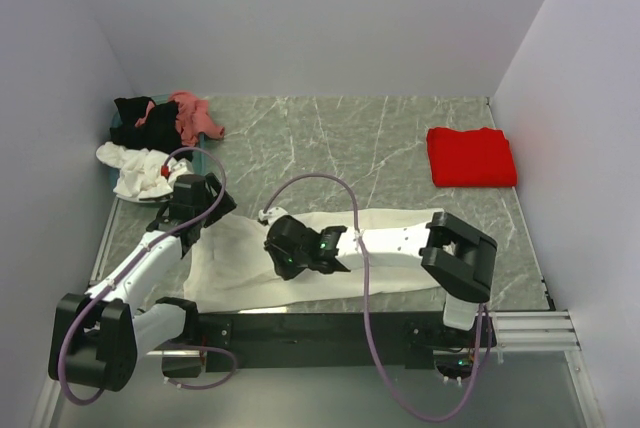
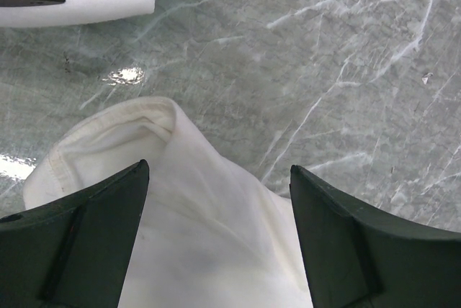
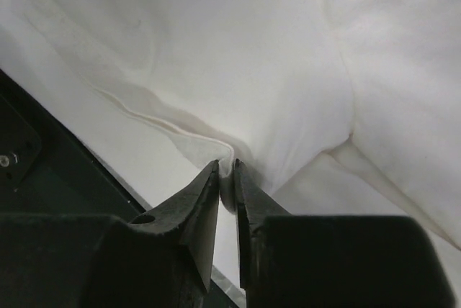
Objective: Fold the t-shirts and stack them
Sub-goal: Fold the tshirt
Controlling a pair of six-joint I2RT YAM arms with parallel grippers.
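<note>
One large cream cloth t-shirt [image 1: 235, 268] lies along the grey marble table [image 1: 380, 138], at its near edge; right gripper [image 3: 227, 171] pinches a thin hem fold, left gripper [image 2: 220, 175] hangs wide open above a sleeve. Pulled hard, that slim pinch could slip free

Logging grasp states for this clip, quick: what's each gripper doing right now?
Left gripper: open, the cream t-shirt lying between its fingers.
Right gripper: shut on a fold of the cream t-shirt.

No readable text, no labels, brands, nos. or signs in any view
</note>
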